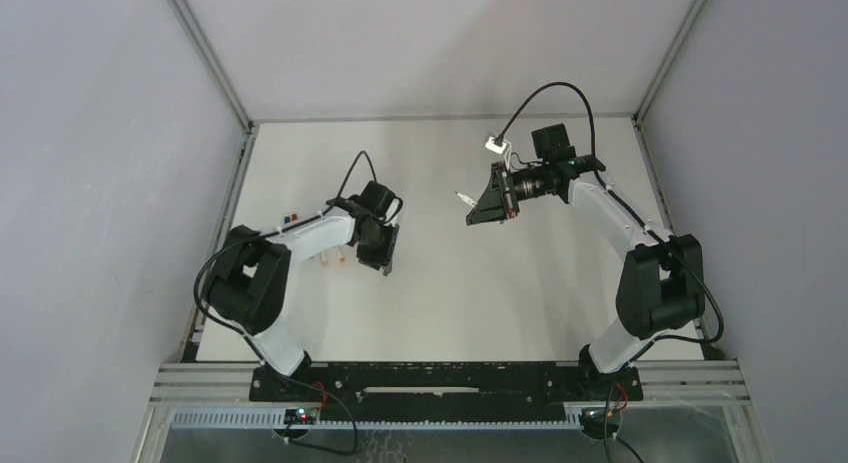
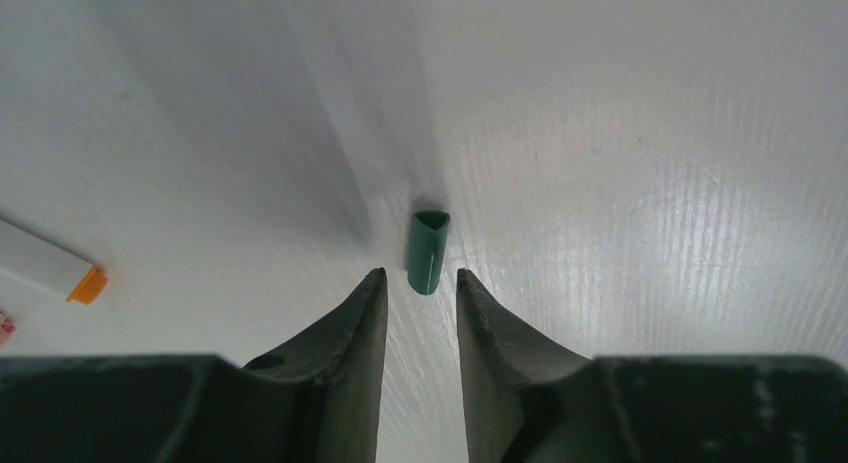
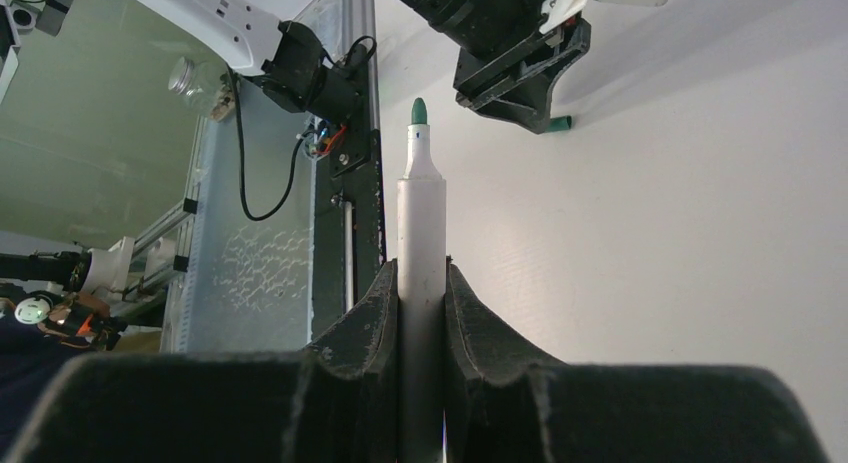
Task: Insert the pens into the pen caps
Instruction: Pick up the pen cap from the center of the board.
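green pen up, green cap down: left side set for the cap pick

l gripper [image 2: 420, 278]: jaws apart, nothing held, low over the bench [image 1: 440, 303]. green cap [image 2: 428, 251] lies flat on the bench, near end just inside the gap between the tips, open end looks to face away. gap a bit wider than the cap, so it reads as a straddle before a pinch across its width. contact w/ the pads: can't tell.

r gripper [image 3: 421, 273]: clamped on the white barrel of the green-tipped pen [image 3: 421, 213], held off the bench. nib end sticks well clear and aims toward l gripper, prob so it can enter the cap once that's held. colours match.

also: orange-ended pen [image 2: 45, 268] on the bench, off to the side, apart from the cap. blue + red caps [image 1: 290, 219] near the left edge, tiny.

risk (my read): cap is small and round, may roll or skid as the jaws close.
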{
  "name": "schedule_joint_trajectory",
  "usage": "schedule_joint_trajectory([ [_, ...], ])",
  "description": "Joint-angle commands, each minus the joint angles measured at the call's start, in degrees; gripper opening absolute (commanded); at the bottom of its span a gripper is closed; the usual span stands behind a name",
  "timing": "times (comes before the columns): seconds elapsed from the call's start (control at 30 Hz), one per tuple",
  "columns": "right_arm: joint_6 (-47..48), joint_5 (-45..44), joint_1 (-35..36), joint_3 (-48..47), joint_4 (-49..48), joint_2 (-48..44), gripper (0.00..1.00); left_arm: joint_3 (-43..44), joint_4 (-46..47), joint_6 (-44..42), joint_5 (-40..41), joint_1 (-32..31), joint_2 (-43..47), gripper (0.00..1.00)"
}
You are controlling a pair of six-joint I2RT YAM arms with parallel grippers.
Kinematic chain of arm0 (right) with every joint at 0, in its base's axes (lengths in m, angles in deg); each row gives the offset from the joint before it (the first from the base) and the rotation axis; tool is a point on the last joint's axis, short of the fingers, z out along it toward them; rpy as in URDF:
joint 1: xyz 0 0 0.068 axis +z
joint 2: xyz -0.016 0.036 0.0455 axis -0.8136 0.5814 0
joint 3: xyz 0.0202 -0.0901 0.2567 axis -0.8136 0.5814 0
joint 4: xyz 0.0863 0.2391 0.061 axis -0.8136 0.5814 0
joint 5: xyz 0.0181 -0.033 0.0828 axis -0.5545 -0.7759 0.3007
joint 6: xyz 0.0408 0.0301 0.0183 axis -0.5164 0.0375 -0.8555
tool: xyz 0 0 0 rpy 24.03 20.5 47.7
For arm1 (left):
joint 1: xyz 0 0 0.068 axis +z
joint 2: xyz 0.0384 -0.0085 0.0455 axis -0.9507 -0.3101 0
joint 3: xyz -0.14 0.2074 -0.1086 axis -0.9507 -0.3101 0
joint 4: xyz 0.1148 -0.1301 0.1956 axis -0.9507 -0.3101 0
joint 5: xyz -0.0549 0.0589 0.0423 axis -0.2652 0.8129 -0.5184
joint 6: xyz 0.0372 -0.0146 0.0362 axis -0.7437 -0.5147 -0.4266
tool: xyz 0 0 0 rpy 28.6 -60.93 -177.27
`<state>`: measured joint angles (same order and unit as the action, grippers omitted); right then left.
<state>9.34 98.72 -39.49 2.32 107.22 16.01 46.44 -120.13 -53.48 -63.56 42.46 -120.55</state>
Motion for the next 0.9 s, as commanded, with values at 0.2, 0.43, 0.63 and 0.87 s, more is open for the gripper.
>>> schedule_joint_trajectory([
  [0.2, 0.7, 1.1, -0.4, -2.1, -0.5, -1.2, 0.0, 3.5, 1.4, -1.2, -0.2, -1.1, -3.3, 0.31],
  [0.43, 0.7, 1.3, -0.4, -2.1, -0.7, -1.2, 0.0, 2.4, 1.5, -1.2, 1.0, -1.9, -4.3, 0.2],
  [0.63, 1.1, 1.3, -0.5, -2.0, -0.4, -1.4, 0.0, 2.1, 1.0, -3.1, 0.0, -2.2, -5.6, 0.0],
  [0.87, 12.7, 0.0, -0.6, -3.4, 7.6, -1.4, 0.0, 2.2, 1.1, -12.3, -7.0, -2.4, -0.9, 0.0],
])
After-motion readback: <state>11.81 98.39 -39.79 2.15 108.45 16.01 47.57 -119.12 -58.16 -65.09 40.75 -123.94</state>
